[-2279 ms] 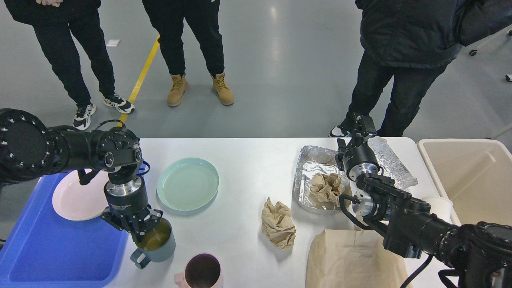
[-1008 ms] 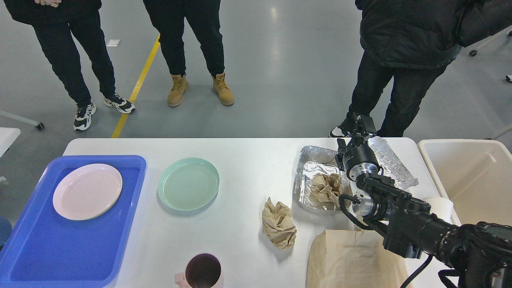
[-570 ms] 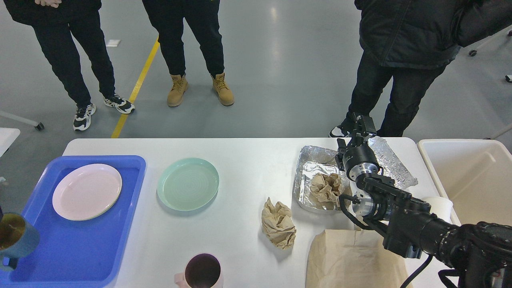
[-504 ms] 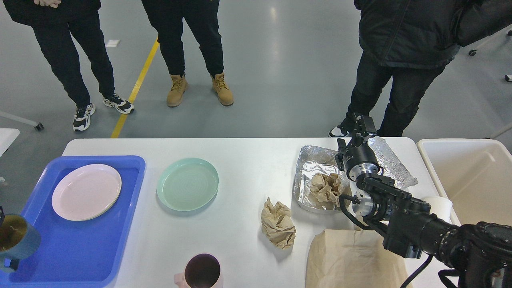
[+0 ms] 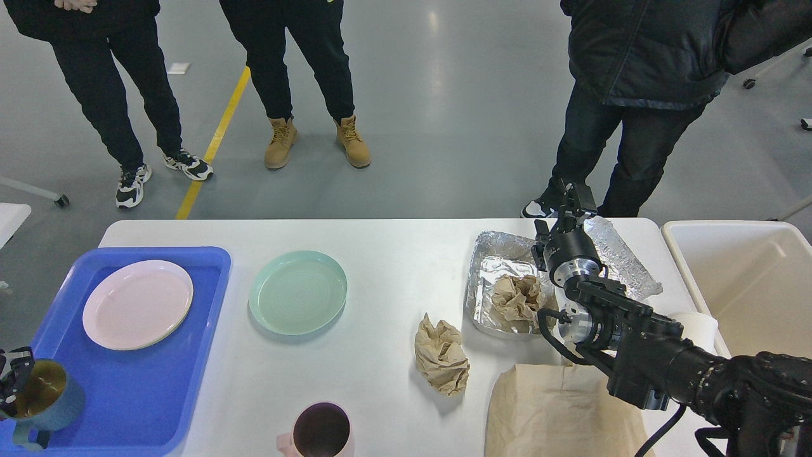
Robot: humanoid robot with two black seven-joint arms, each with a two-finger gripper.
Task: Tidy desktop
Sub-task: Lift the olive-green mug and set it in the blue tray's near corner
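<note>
Two plates are seen on the left half of the desktop (image 5: 387,266), a wide white tabletop that fills the lower part of the head view; a pink plate (image 5: 137,304) is set inside a blue tray (image 5: 146,406) at the table's left end, and a mint-green plate (image 5: 297,291) lies on the bare surface just to the tray's right. At the lower left edge, the left gripper (image 5: 13,381) is only partly shown — its black fingers are clamped on the rim of a blue mug (image 5: 45,400) with a dark golden interior, held over the tray's near left corner; whether the mug touches the tray cannot be told. A pink mug (image 5: 320,431) is cut off by the bottom edge. Near the centre a crumpled brown paper ball (image 5: 441,355) is seen, apart from a foil tray (image 5: 498,279) in which a second paper wad (image 5: 517,297) is held; a flat brown paper bag (image 5: 558,412) is spread at the near right. The right gripper (image 5: 574,200) is raised above the far right of the table, beside crumpled foil (image 5: 625,260); its fingers are spread open and empty. A cream bin (image 5: 748,285) is placed to the table's right; three standing people are seen on the grey floor beyond.
</note>
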